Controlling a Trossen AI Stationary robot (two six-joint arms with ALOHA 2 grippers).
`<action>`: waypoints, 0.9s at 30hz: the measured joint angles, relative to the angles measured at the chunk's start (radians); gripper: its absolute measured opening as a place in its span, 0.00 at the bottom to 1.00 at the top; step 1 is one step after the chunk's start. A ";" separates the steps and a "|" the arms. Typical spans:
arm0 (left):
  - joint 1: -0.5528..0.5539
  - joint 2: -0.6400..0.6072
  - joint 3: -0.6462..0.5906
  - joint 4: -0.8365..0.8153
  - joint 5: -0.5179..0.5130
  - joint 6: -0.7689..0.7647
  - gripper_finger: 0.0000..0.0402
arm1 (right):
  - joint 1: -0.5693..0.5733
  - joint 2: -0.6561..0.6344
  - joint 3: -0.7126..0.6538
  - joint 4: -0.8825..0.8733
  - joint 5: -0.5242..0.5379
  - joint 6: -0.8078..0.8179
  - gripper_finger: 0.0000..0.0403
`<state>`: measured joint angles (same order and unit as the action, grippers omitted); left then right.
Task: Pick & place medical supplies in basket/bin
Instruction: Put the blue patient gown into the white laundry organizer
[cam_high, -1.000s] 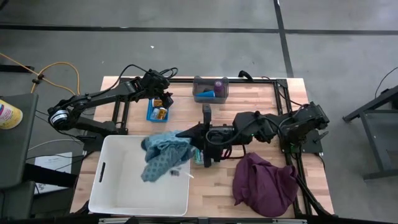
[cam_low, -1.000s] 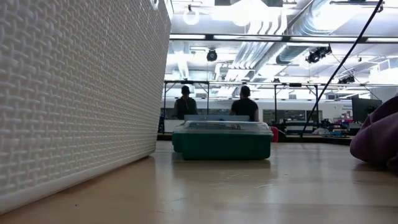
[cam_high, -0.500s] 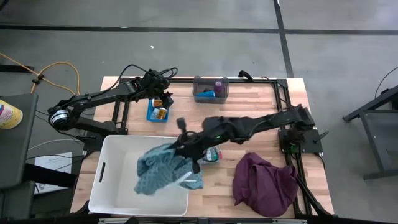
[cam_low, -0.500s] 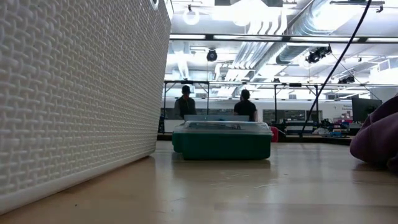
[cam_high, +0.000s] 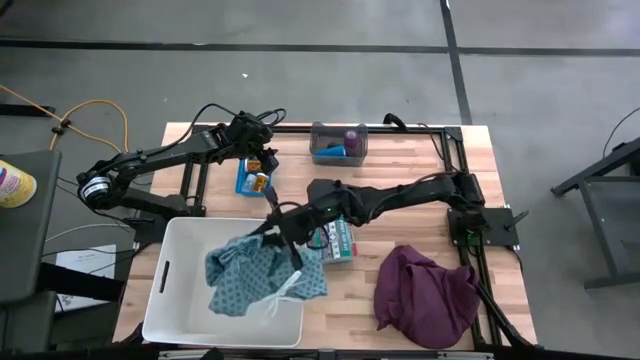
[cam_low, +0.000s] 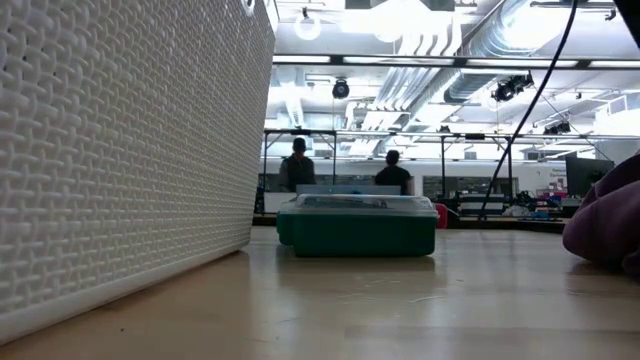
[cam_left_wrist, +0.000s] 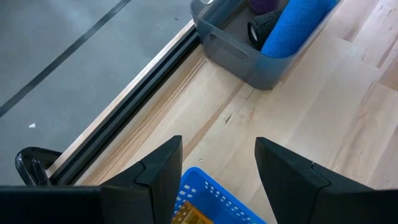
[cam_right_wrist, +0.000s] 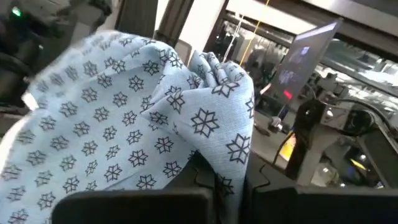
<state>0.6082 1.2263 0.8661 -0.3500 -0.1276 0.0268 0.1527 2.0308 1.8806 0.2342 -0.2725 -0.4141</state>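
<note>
The right gripper (cam_high: 281, 233), fingers clenched on the teal patterned cloth (cam_high: 262, 277), should release only fully above the white plastic bin (cam_high: 172, 290).

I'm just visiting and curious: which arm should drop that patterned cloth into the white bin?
The right gripper: it is shut on the teal patterned cloth above the white bin. The left gripper hovers over the blue basket.

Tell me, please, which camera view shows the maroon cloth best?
The high view: the whole maroon cloth lies crumpled on the table, beside the right arm. The low view catches only its edge. Neither wrist view shows it.
</note>
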 joint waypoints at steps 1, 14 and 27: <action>0.000 0.000 0.000 0.000 0.000 0.000 0.48 | -0.004 0.003 -0.001 0.022 -0.007 0.000 0.01; 0.000 0.000 0.000 0.011 0.000 0.000 0.48 | -0.041 0.023 0.001 0.269 -0.015 0.033 0.01; 0.000 0.000 0.000 0.018 0.000 0.000 0.48 | -0.034 0.023 0.000 -0.241 0.089 0.328 0.02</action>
<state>0.6083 1.2263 0.8661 -0.3321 -0.1276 0.0269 0.1192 2.0540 1.8810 -0.0067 -0.1831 -0.0859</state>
